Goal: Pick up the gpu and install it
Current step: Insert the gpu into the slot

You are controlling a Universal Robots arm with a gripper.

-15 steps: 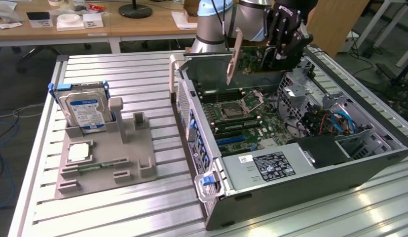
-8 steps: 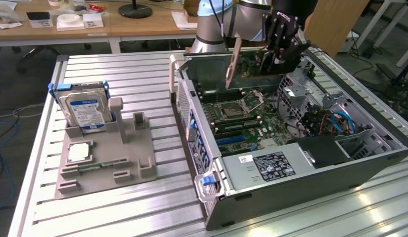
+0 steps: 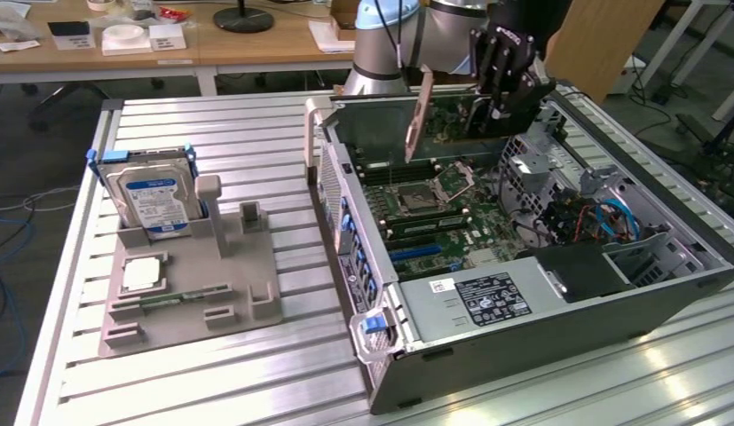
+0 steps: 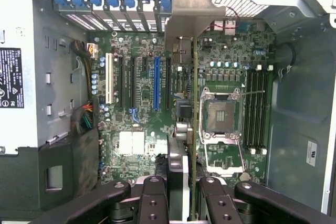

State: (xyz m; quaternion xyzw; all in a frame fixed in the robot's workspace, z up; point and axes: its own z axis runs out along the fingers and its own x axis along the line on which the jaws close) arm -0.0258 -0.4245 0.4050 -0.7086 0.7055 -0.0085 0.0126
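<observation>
Tabletop [image 3: 201, 390]: it is carrying 2 loads, the computer case [image 3: 651, 302] along its edge on the exterior view's right and the parts tray [image 3: 224, 293] toward the opposite edge.
Computer case: it is lying on its side with the open face up, so you are getting the motherboard [image 4: 142, 103] flat beneath the arm.
Gripper [image 4: 181, 182]: it is hanging over the case's far end, and its fingers [image 4: 155, 198] are clamping the gpu [image 3: 416, 115] between them.
Gpu: it is riding on edge above the motherboard, clear of it, probably so the contact edge is facing down.
Long axis: it is running level, parallel to the expansion slots, with the metal bracket [image 4: 191, 9] pointing at the case's slotted rear wall.
Blue slot [image 4: 156, 82]: the card's edge line is sitting beside it, between the slots and the CPU socket [image 4: 220, 116].
</observation>
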